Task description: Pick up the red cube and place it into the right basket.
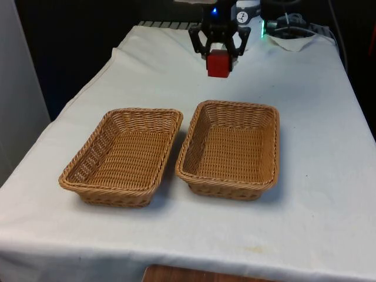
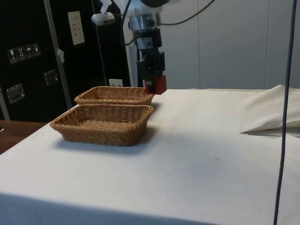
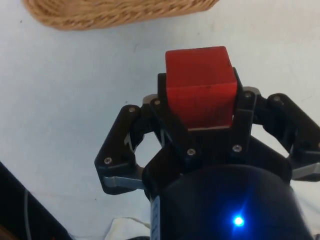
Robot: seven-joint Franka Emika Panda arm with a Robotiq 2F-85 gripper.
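Two baskets (image 1: 126, 154) on white cloth (image 1: 311, 117); dark cabinets (image 2: 28, 56) behind.

White arm (image 2: 143, 18) ends in black, angular linkage fingers (image 3: 172, 127) studded with silver screws.

We see a robotics lab, not a home. The bench (image 1: 329, 194) is covered with a plain white cloth (image 2: 211, 164). At its far edge a black curtain (image 1: 76, 35) hangs, with cables (image 1: 294, 23) beside it. At the bench's side stand dark equipment cabinets (image 2: 28, 61) with metal latches and handling labels, next to plain white wall panels (image 2: 234, 42).
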